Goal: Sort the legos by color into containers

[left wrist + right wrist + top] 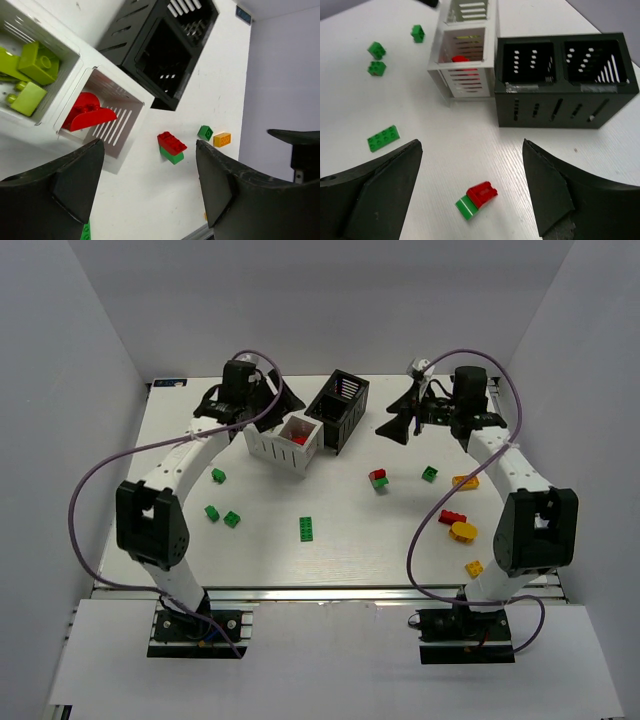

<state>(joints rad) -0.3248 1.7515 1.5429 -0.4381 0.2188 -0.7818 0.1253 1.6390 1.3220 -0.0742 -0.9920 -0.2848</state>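
Note:
The white container (268,446) holds red legos (89,113) in one compartment and lime green legos (36,61) in the other. The black container (327,424) stands beside it; the compartments that show look empty. My left gripper (250,410) is open and empty above the white container's far side. My right gripper (407,400) is open and empty, right of the black container. A red lego stacked on a green one (378,478) lies mid-table, and shows between the fingers in the right wrist view (477,199). Dark green legos (218,476) (212,512) (232,519) (307,528) lie front left.
On the right lie a green lego (429,474), an orange one (465,481), a red one (452,517), a rounded yellow one (463,531) and a yellow one (475,567) near the front edge. Grey walls enclose the table on three sides.

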